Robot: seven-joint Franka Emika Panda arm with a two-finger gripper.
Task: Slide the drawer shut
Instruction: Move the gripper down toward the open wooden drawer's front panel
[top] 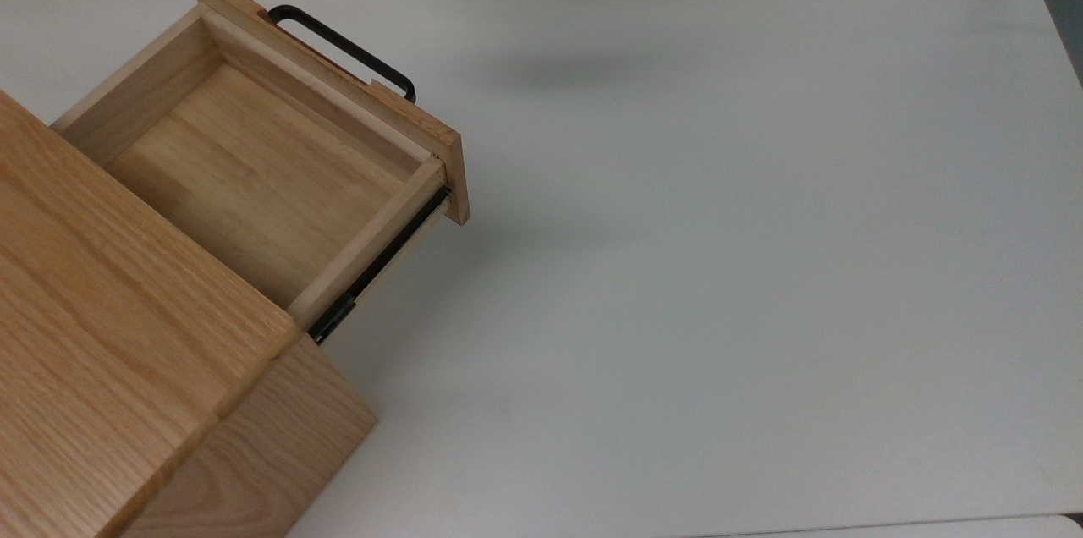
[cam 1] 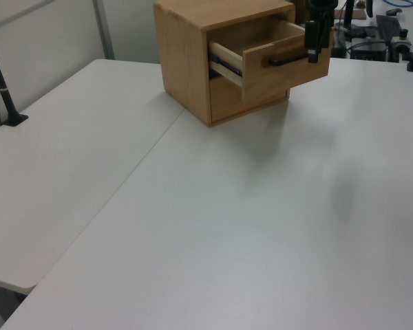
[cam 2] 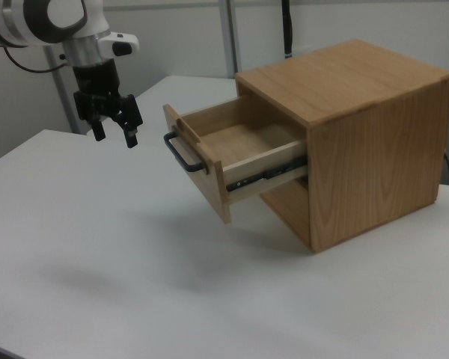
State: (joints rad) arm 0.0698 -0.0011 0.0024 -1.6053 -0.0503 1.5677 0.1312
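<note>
Right view, near to far: the drawer [cam 2: 232, 161] stands pulled well out of the cabinet [cam 2: 359, 134], front panel and handle [cam 2: 181, 153] facing the gripper [cam 2: 114, 129]. Gripper hangs clear of the handle, jaws apart, holding nothing. Step: approach. Next: contact the panel, push along the rails.

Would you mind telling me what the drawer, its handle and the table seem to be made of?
The drawer looks like light oak-toned wood with a smooth finish: grain lines run across its floor and walls. Its handle seems to be thin metal bar, black and matte, though coated plastic is possible. The table shows a plain white, faintly sheened surface, likely laminate or plastic.
</note>
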